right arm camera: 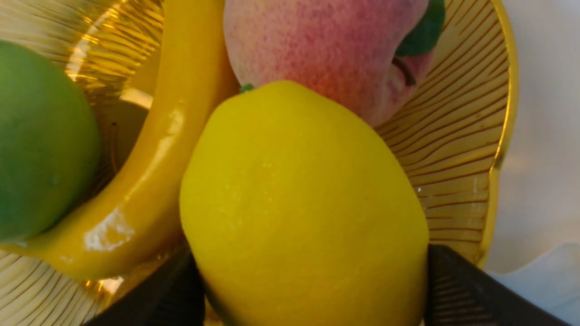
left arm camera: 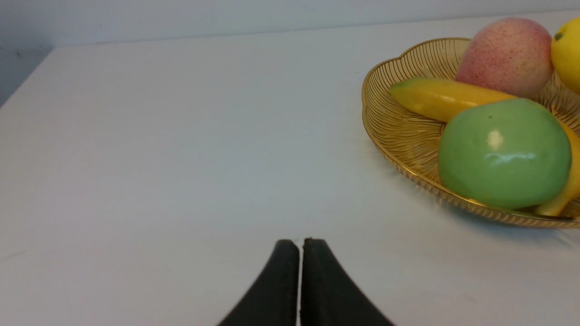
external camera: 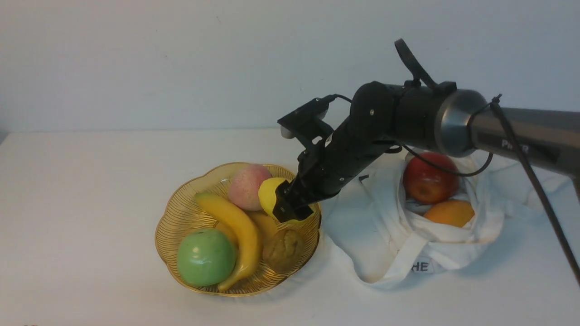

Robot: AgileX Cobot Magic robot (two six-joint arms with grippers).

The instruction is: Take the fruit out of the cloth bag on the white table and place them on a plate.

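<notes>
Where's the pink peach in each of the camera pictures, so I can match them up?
Front view: in the gold dish's back part, just left of the lemon, peach at.
Left wrist view: near the picture's upper right corner, beyond the green fruit.
Right wrist view: top centre of the picture, partly behind the lemon.
Shared landmark: the yellow banana, in all three.

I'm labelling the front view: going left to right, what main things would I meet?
Green apple, peach, lemon, right gripper, bag's "HE" label.
</notes>
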